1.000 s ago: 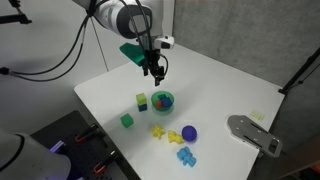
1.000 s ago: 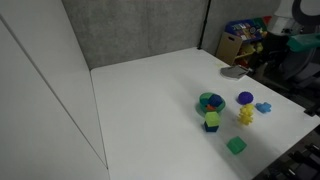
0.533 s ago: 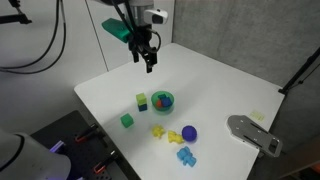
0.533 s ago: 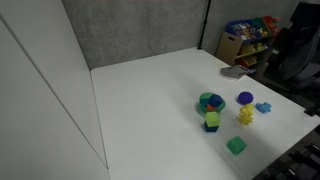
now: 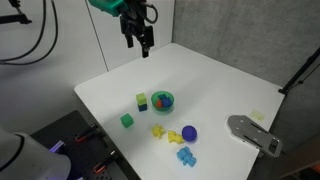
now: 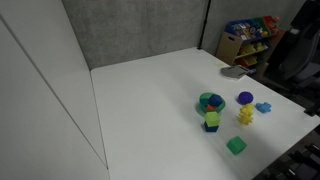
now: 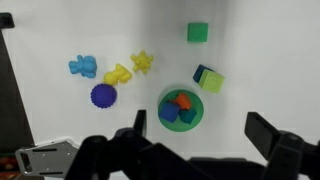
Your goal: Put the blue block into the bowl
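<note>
The gripper point(image 5: 139, 46) hangs high above the far side of the white table point(image 5: 215, 85), well apart from every toy. In the wrist view its two fingers point(image 7: 262, 131) stand wide apart with nothing between them.

The blue block point(image 7: 170, 113) lies inside the green bowl point(image 7: 198, 104), packed in beside an orange piece point(image 7: 183, 100), so the task looks done. The same spot of blue shows in the bowl in an exterior view point(image 5: 162, 100).

The remaining risks are small, and they come from crowding. The bowl is shallow and already holds more than one piece. The block may be riding on its neighbour rather than sitting flat, so a bump to the table or bowl could tip it over the rim.

Just beside the bowl, a lime cube point(image 7: 212, 82) rests on a darker block point(image 7: 201, 74). That darker block could be mistaken for the target, and a needless second reach could topple the stack into the bowl.

The dark blue ball point(image 7: 104, 95) and green cube point(image 7: 198, 32) lie clear of it.
</note>
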You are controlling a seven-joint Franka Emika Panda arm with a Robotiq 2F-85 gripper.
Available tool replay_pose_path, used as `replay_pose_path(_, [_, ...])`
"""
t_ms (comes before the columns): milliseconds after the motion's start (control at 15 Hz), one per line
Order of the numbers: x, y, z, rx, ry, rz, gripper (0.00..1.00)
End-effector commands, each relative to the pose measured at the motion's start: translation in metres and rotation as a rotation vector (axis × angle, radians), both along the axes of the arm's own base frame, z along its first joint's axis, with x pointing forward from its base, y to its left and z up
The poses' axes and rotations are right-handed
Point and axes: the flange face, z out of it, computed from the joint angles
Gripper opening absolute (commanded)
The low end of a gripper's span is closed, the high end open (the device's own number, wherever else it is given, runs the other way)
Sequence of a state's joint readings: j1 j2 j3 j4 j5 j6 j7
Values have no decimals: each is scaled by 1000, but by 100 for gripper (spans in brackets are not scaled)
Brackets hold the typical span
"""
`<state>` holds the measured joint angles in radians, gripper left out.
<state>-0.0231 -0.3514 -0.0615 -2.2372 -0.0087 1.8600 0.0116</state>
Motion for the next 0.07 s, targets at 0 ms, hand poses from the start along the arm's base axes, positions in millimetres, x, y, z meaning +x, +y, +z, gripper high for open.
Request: replay_pose_path(0, [0, 0, 1, 0, 1, 2, 100])
